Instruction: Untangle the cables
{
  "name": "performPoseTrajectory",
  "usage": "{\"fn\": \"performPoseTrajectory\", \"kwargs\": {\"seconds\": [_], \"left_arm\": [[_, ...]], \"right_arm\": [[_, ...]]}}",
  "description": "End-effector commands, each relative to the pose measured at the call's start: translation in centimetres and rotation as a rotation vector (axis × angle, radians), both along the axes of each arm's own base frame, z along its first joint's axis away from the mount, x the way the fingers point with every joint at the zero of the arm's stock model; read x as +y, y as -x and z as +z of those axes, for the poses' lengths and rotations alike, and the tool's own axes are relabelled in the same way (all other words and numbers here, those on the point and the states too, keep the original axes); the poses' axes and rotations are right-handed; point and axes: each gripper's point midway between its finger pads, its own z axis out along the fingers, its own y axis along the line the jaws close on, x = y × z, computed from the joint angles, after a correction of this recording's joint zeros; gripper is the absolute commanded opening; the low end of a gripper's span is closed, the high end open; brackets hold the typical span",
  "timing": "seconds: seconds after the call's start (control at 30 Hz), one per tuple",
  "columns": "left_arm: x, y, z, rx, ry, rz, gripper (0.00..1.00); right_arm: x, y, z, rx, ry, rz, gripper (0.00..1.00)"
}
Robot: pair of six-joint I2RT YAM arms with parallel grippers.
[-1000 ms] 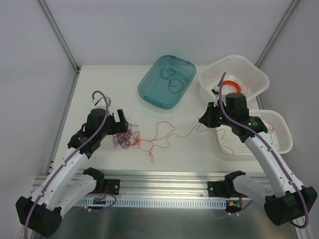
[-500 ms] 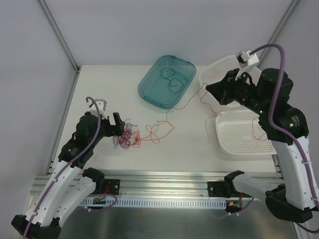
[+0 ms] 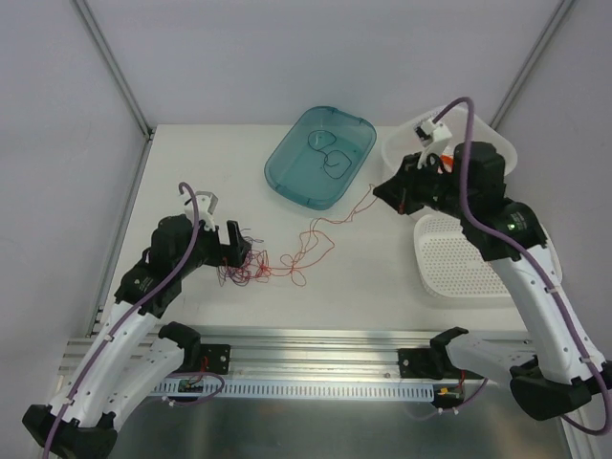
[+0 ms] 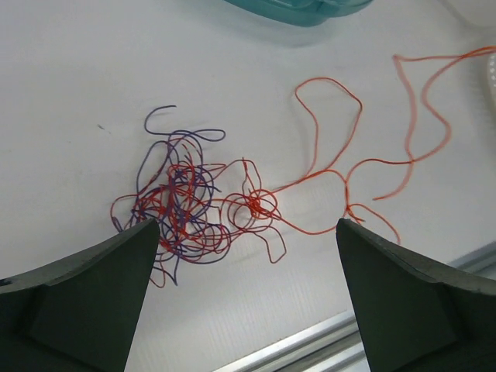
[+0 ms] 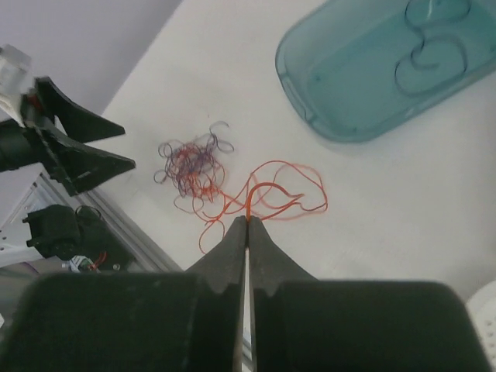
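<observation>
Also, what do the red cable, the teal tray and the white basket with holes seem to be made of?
Red cable: probably thin plastic-coated wire, matte; it keeps springy loops and kinks.
Teal tray: seemingly translucent glossy plastic; see-through tint, rounded rim.
White basket: likely moulded opaque plastic, matte; regular grid of small holes.

Tangled cables (image 3: 245,266) on the worktop (image 3: 191,163) just beside the left hand (image 3: 234,254), one red strand (image 3: 337,221) running across to the right hand (image 3: 381,190). Teal tray (image 3: 287,163) behind; white tub (image 3: 494,145) and white basket (image 3: 461,273) at right.
</observation>
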Motion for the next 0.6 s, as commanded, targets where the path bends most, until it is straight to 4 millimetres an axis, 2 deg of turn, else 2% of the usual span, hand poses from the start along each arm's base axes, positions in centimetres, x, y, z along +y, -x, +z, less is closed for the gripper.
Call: {"fn": "performPoseTrajectory", "kwargs": {"seconds": [0.0,0.03,0.1,0.13,0.33,0.5,0.57], "left_arm": [[-2.5,0.7,0.4,0.026,0.084,-0.117,0.99],[-3.4,0.9,0.1,0.040,0.106,-0.162,0.99],[-4.3,1.2,-0.7,0.064,0.119,-0.215,0.99],[-4.9,1.4,-1.2,0.086,0.129,-0.252,0.99],[-7.2,1.9,-3.7,0.207,0.137,-0.339,0.99],[-9.6,2.9,-4.8,0.222,0.071,-0.477,0.99],[-10.2,3.4,-5.6,0.230,0.035,-0.538,0.99]], "right_arm": [[0.8,-0.7,-4.8,0.104,-0.019,-0.025,0.01],[0.6,-0.8,-7.9,0.165,0.011,-0.037,0.01],[0.6,-1.0,-9.8,0.190,0.025,-0.050,0.01],[0.1,-1.1,-11.5,0.212,0.050,-0.074,0.01],[-2.3,-1.9,-15.7,0.264,0.192,-0.181,0.01],[-3.0,-1.3,-18.9,0.357,0.265,-0.198,0.01],[-3.4,-1.2,-19.5,0.364,0.281,-0.214,0.01]]}}
